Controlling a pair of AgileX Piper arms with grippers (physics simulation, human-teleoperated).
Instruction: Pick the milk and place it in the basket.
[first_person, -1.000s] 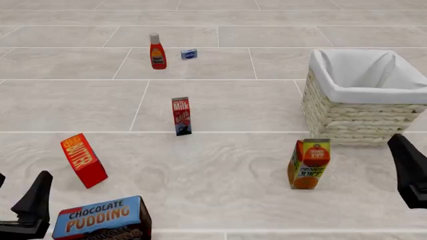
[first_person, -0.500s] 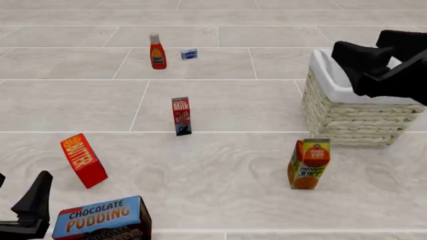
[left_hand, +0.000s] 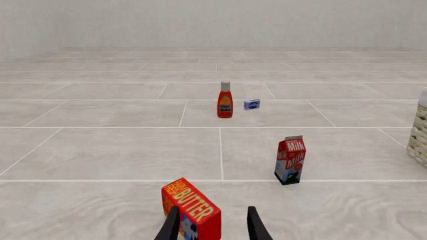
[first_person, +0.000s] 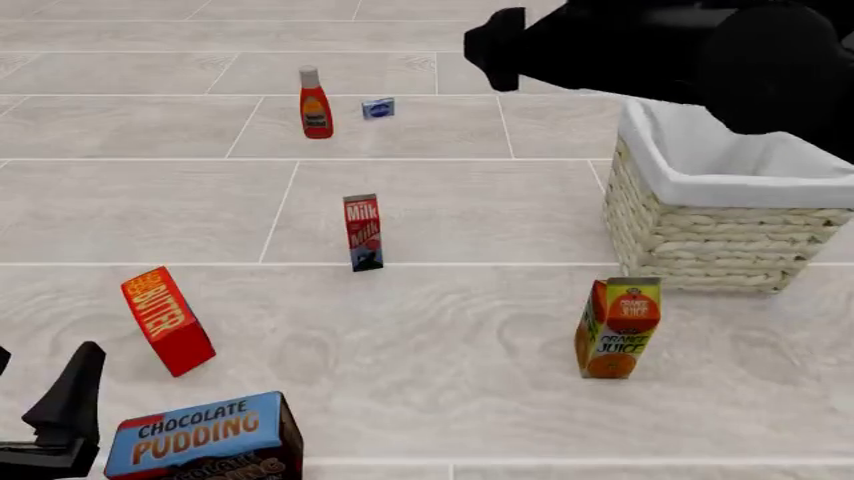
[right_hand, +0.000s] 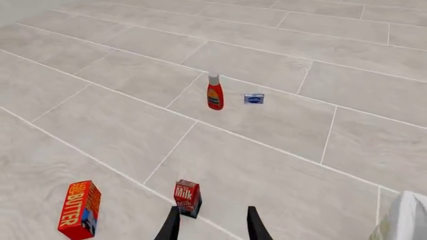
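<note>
The milk (first_person: 363, 232) is a slim carton, red on top and blue and white below, standing upright mid-floor; it also shows in the left wrist view (left_hand: 289, 160) and the right wrist view (right_hand: 187, 198). The basket (first_person: 707, 240), woven with a white lining, stands at the right. My right gripper (first_person: 491, 47) hangs high, above and beyond the milk and left of the basket, and its fingers are open and empty (right_hand: 212, 221). My left gripper (first_person: 40, 395) rests low at the near left, open (left_hand: 212, 222), with the butter box just ahead of its fingers.
A red butter box (first_person: 167, 320) and a chocolate pudding box (first_person: 200, 435) sit at the near left. An orange juice carton (first_person: 618, 328) stands in front of the basket. A ketchup bottle (first_person: 315, 103) and a small blue box (first_person: 378, 108) are at the back.
My right arm has risen from the lower right, passed over the basket, and swung up and left across the top of the front view. The left arm and all objects stayed put.
</note>
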